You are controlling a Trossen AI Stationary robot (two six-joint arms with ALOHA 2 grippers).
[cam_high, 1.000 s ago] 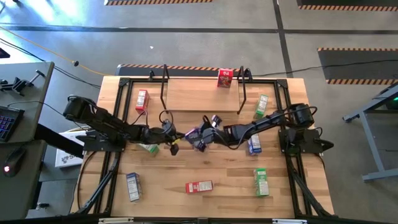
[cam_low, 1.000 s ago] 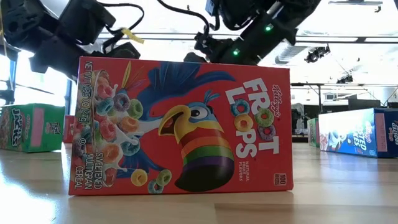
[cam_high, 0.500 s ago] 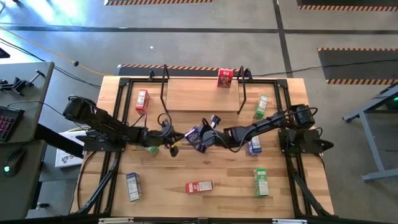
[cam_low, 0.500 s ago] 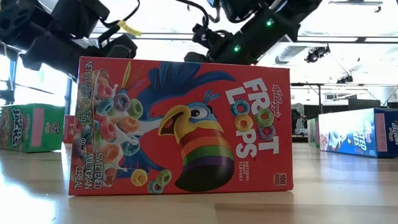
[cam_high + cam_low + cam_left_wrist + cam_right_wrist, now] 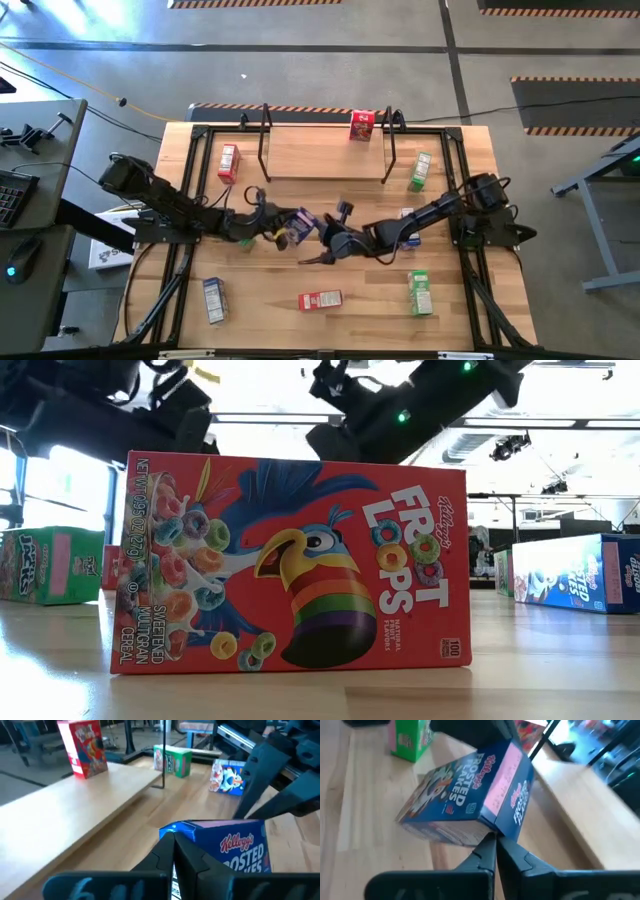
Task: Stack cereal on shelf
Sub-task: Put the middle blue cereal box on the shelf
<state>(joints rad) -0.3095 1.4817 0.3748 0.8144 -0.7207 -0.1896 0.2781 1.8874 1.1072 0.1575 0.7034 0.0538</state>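
Note:
My left gripper is shut on a blue Frosted Flakes cereal box above the table's middle; the box also shows in the right wrist view. My right gripper is shut and empty, just nearer than the box, pointing at it. The light-wood shelf stands at the far middle, with a red cereal box upright on its far right end. Other cereal boxes lie scattered on the table. A red Froot Loops box fills the low view. My left gripper pinches the blue box at one end, by its upper corner, between its two fingers. The fingers come about level from the table's left. The box is tilted and lifted clear of the table.
Loose boxes lie around: red, green, blue, green, red, blue, and a green one under the left arm. Black hoop frames stand at the shelf's ends.
My right gripper has come away from the blue box and gone toward the table's near edge. My left gripper has kept the box and lifted it a little higher, still clear of the table.

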